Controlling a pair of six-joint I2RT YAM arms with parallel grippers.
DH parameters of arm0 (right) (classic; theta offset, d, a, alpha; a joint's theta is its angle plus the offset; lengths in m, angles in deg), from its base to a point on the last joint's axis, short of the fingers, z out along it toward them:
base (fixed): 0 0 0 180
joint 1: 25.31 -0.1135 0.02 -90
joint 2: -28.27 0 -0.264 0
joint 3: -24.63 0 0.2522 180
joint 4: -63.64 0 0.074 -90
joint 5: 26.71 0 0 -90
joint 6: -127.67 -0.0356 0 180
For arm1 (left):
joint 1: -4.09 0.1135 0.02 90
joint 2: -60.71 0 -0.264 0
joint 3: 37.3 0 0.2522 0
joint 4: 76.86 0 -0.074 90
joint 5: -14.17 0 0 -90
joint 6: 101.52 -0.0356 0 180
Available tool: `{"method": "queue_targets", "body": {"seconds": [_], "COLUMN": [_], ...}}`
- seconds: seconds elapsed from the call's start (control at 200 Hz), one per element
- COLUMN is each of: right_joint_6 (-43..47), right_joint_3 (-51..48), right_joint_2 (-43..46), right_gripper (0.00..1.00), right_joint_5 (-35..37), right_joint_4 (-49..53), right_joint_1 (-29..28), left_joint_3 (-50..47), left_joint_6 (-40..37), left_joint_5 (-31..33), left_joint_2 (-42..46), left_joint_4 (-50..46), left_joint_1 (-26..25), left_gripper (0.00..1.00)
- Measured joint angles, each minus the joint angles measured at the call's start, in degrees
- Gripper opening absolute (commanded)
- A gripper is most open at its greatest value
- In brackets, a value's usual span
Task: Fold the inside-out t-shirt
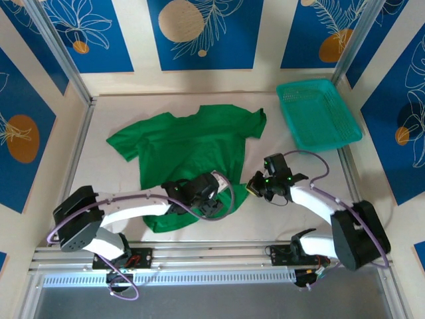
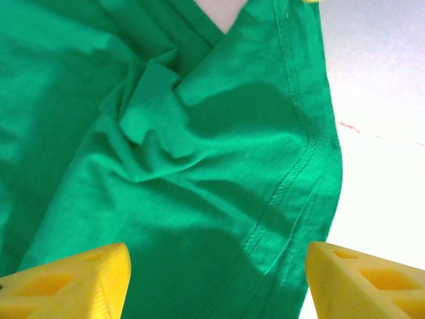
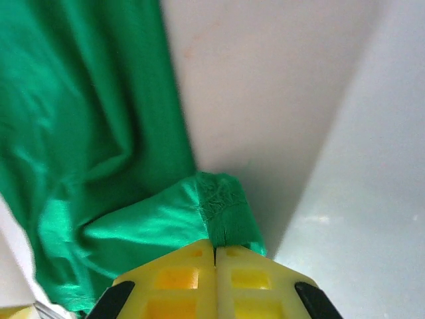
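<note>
A: Where is the inside-out t-shirt?
B: Spread across the surface. My right gripper pinches its 4 o'clock corner, jaws together; my left gripper, jaws apart, hovers at its 6 o'clock.

Yellow fingers, seemingly purple cables

t-shirt: green cloth, soft, matt, wrinkled, stitched hem
basket, at 2 o'clock: teal plastic mesh
table: white, smooth, matt
left gripper fingers: yellow plastic, matt
</note>
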Motion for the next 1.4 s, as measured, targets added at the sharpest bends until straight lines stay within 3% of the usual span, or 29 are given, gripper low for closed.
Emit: {"method": "queue_targets", "body": {"seconds": [0.24,0.766,0.846,0.926,1.001,1.051,1.301,1.401], "right_joint_6": [-4.9,-15.6,-16.0,-16.4,-16.6,-16.6,-16.2,-15.6], "right_joint_3": [-0.4,-2.1,-2.1,-2.1,-2.1,-2.1,-1.6,-1.0], "right_joint_2": [11.8,21.7,21.7,21.7,21.9,22.4,25.6,26.2], "right_gripper": [0.00,0.00,0.00,0.00,0.00,0.00,0.00,0.00], "right_joint_5": [-0.8,-4.8,-5.0,-5.2,-5.4,-5.4,-5.2,-4.5], "right_joint_4": [2.5,8.6,9.4,9.9,10.3,10.8,14.1,14.8], "right_joint_1": [2.0,2.7,2.7,3.0,3.0,3.3,7.9,8.2], "left_joint_3": [3.8,8.6,9.3,10.0,10.2,10.2,7.2,2.2], "left_joint_6": [-2.5,-0.7,0.4,1.3,2.9,3.8,6.3,6.7], "left_joint_5": [-1.2,-2.1,-2.5,-2.2,-0.9,0.9,4.7,5.0], "left_joint_2": [-6.8,-16.6,-17.7,-18.5,-19.1,-19.1,-16.7,-12.8], "left_joint_4": [5.4,15.1,15.3,15.6,16.0,15.7,12.2,12.0], "left_joint_1": [-0.7,-2.2,-2.4,-2.4,-2.4,-2.4,-2.5,-2.5], "left_gripper": [0.78,0.77,0.70,0.55,0.28,0.18,0.16,0.20]}}
